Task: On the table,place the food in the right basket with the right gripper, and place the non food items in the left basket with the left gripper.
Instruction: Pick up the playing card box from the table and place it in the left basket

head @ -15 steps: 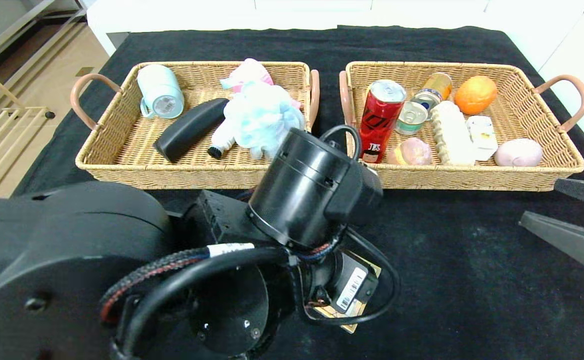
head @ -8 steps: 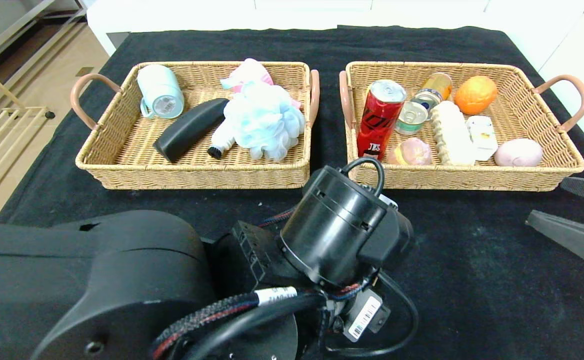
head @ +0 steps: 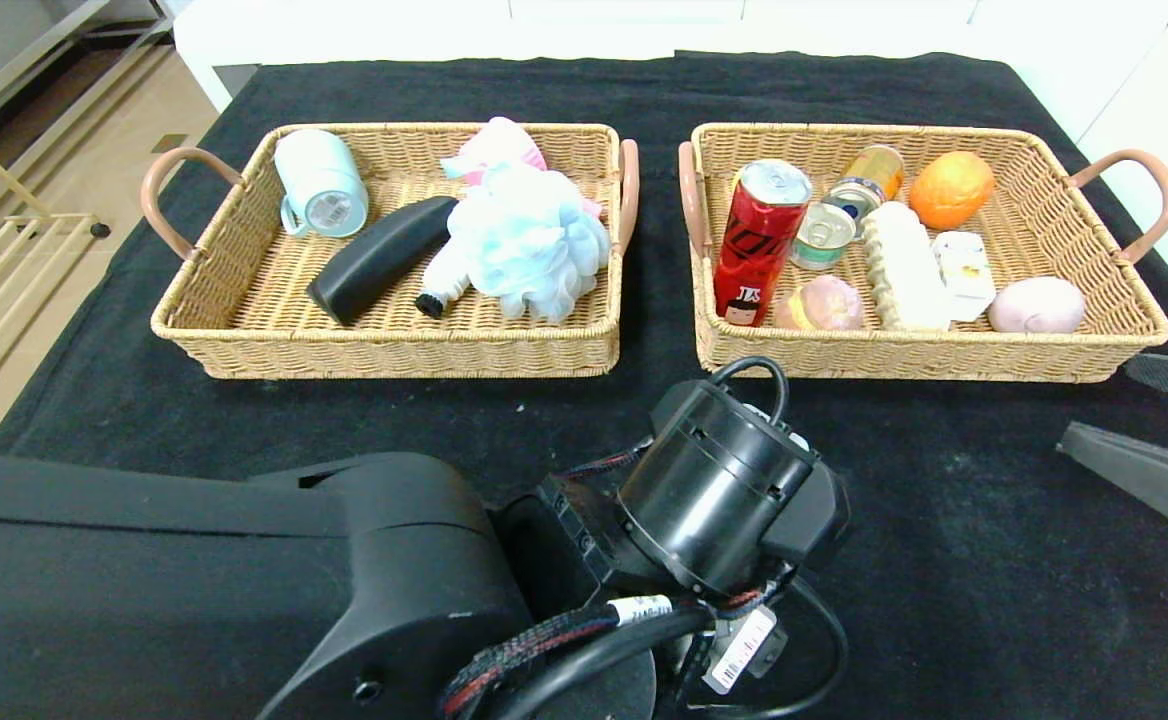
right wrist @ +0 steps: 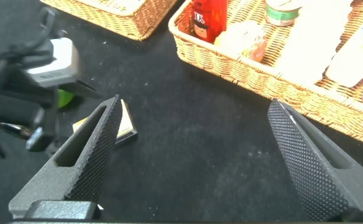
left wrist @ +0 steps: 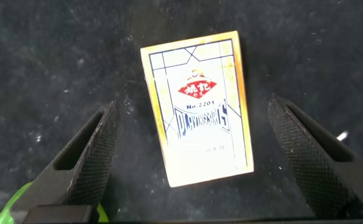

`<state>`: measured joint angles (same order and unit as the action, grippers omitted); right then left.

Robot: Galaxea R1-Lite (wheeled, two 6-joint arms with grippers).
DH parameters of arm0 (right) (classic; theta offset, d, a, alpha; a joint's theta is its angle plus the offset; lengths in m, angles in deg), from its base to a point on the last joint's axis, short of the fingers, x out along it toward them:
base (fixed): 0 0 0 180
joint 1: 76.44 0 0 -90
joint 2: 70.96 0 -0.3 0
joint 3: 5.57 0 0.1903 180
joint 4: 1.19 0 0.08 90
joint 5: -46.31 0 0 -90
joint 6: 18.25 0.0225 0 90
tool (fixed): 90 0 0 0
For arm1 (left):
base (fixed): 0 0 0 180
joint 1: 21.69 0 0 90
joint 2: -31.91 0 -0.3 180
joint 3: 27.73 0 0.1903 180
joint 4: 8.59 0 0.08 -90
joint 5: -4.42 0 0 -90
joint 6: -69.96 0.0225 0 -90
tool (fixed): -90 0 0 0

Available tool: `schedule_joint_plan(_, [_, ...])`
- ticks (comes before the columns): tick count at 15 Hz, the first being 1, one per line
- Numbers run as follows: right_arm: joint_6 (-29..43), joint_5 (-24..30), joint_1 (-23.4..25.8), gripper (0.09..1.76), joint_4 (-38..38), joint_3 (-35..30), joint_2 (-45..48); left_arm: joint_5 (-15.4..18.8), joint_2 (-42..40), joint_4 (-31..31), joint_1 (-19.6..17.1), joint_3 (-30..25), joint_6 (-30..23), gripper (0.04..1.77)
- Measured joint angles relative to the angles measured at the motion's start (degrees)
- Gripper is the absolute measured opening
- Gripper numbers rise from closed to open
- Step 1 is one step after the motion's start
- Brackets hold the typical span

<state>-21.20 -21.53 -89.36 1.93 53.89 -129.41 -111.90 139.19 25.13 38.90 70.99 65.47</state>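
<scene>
Cream-yellow card box (left wrist: pixel 197 109) lies flat between the open left pincer (left wrist: pixel 200 155) fingers.

Green fruit (left wrist: pixel 21 200) cut off at left wrist view's edge, card box (right wrist: pixel 124 122) partly hidden behind right claw (right wrist: pixel 194 155)

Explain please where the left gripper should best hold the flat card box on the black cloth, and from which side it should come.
Probably from straight above, across the two long edges. The card box lies flat on the table, a little skewed, and the left gripper hangs over it, open, one finger on each long side. Being so thin, it leaves only its edges to pinch.
</scene>
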Motion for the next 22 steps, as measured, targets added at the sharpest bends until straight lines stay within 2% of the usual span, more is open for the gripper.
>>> schedule_joint_plan(14, [0.0,0.3,-0.5,1.71,0.0,-0.5,0.2,-0.1,3.0,0.1,0.2,-0.1,-1.3,1.72])
schedule_joint_plan(15, [0.0,0.2,-0.6,1.71,0.0,-0.5,0.2,-0.2,3.1,0.1,0.2,-0.1,-1.3,1.66])
schedule_joint_plan(18, [0.0,0.3,-0.6,1.71,0.0,-0.5,0.1,-0.4,3.1,0.1,0.2,-0.1,-1.3,1.18])
schedule_joint_plan(19, [0.0,0.3,-0.6,1.71,0.0,-0.5,0.1,-0.4,3.1,0.1,0.2,-0.1,-1.3,1.1])
schedule_joint_plan(22, [0.0,0.3,-0.6,1.71,0.0,-0.5,-0.1,-0.3,3.1,0.1,0.2,-0.3,-1.3,1.05])
